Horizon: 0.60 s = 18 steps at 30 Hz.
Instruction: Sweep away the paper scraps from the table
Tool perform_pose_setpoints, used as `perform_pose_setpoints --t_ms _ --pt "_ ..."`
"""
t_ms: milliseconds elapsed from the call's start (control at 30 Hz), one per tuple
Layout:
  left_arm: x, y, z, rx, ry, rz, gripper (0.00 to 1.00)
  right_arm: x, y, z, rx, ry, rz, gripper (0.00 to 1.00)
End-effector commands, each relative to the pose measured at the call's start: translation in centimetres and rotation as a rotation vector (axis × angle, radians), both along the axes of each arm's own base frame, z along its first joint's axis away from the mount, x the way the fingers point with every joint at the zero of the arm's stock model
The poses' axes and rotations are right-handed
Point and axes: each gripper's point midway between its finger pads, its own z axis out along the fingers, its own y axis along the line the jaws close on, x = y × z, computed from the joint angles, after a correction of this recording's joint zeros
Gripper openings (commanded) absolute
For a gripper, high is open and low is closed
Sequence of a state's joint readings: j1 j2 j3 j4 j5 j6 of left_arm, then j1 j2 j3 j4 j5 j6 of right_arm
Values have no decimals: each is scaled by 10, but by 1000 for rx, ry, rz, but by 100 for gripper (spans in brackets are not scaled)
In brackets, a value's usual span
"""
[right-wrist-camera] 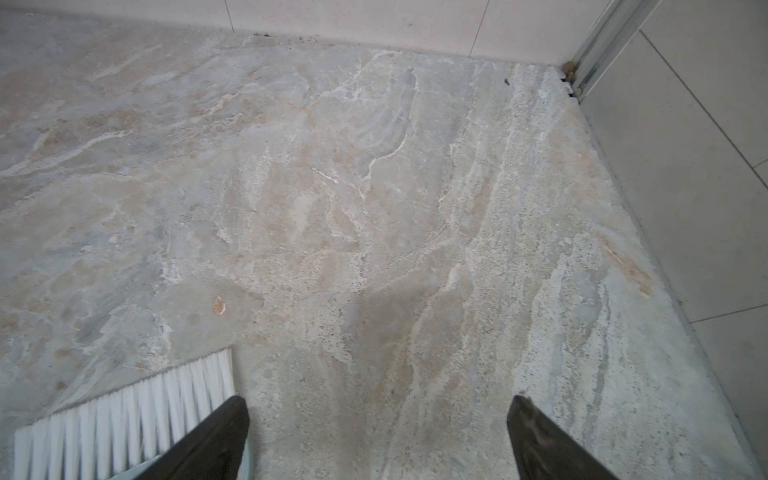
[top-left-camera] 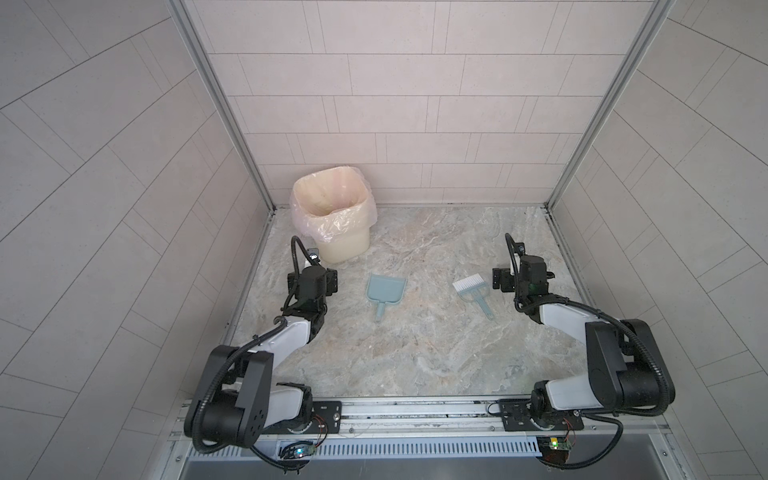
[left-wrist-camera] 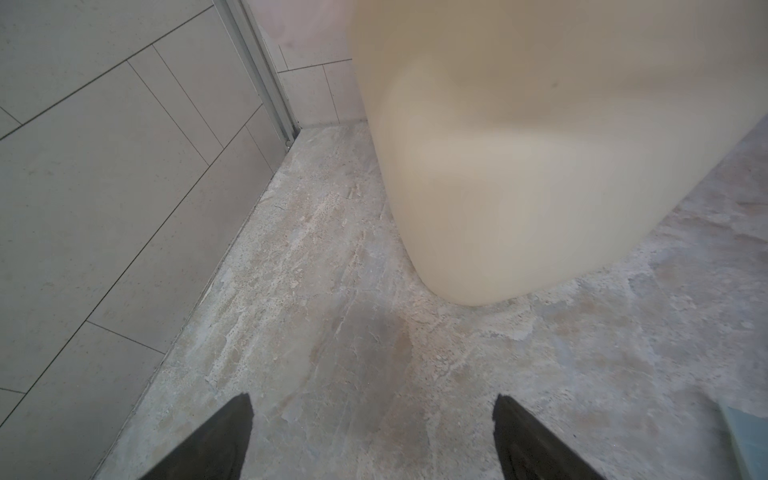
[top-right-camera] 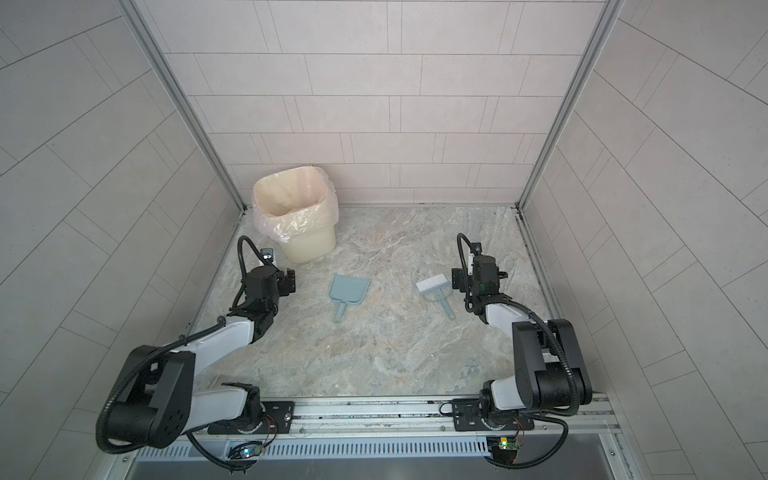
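Both jaws wide open, empty — grip the presumably light, rigid brush [top-left-camera: 473, 291] and dustpan [top-left-camera: 385, 289] by their handles; no scraps visible.

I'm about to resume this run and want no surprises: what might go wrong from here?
The left pincer hangs open close to the lined bin; swinging toward the dustpan might bump the bin. The right pincer is open right beside the bristles of the brush, so a careless descent could shove it instead of gripping its handle.
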<state>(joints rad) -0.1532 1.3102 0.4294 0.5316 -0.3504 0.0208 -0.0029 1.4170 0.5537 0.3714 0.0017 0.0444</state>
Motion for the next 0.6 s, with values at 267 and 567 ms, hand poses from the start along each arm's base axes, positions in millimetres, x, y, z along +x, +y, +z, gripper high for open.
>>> perform_pose_setpoints --t_ms 267,567 --pt "14 8 -5 -17 -145 36 94 12 -6 -2 10 -85 -23 96" --pt "15 15 -21 -17 -162 79 94 3 -8 -8 -3 -144 -39 96"
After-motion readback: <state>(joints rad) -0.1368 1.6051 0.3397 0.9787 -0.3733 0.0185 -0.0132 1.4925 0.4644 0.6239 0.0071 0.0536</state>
